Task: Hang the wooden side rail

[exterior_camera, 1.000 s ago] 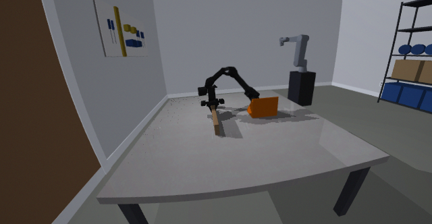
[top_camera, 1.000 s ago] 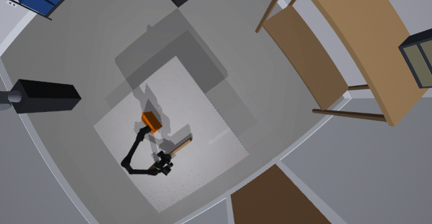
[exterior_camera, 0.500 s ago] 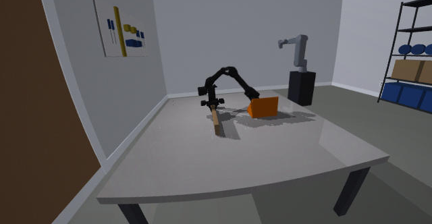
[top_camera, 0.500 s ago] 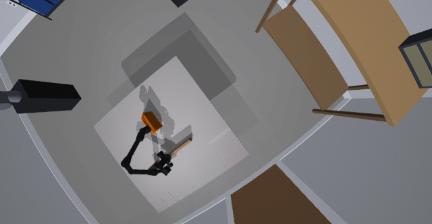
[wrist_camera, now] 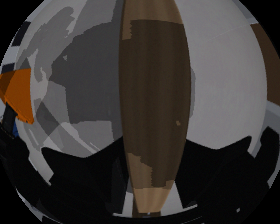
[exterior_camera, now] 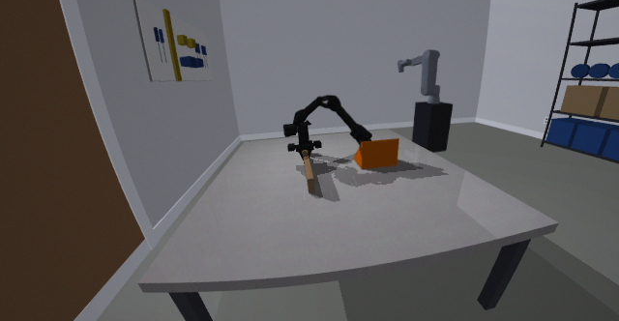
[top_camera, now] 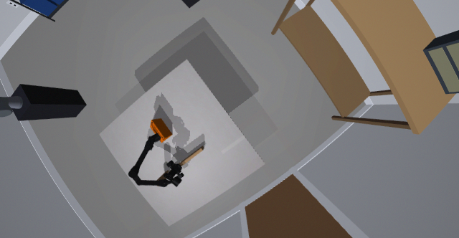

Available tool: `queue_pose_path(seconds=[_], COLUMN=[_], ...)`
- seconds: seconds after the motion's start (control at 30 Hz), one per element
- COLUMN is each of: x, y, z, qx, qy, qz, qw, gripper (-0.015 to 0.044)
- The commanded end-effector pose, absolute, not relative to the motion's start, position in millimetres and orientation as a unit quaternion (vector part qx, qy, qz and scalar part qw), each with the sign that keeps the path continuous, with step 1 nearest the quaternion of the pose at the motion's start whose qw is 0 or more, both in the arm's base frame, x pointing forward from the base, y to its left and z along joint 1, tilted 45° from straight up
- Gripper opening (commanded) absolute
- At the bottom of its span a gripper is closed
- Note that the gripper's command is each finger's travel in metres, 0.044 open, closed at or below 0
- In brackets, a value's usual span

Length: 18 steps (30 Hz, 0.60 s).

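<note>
The wooden side rail is a long light-brown bar. It runs out from my gripper, which is shut on it, one dark finger on each side. The rail's outer end is low at the table top, but I cannot tell whether it touches. In the wrist view its other end narrows between the fingers at the bottom. A brown wooden piece shows behind the gripper; I cannot tell whether it is the post or the rail's end. The hooks, pins and slot cannot be made out.
The white-grey table lies under the arm. An orange block stands at the arm's base, to one side of the rail. The arm bends up and over from it to the gripper. Shadows lie beside the rail.
</note>
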<state>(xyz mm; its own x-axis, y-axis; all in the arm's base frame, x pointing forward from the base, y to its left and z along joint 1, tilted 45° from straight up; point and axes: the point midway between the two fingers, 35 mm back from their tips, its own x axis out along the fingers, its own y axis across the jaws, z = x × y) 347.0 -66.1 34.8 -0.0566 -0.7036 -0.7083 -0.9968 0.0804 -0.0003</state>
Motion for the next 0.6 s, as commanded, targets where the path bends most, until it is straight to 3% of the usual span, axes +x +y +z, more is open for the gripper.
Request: queue_pose_path(seconds=[0.0, 0.57], x=[350.5, 350.6], y=[-59.9, -57.9], z=[38.7, 40.7], qx=[-0.631, -0.631], qy=[0.672, 0.672], qz=[0.26, 0.26], qw=[0.287, 0.287], gripper=[0.0, 0.0])
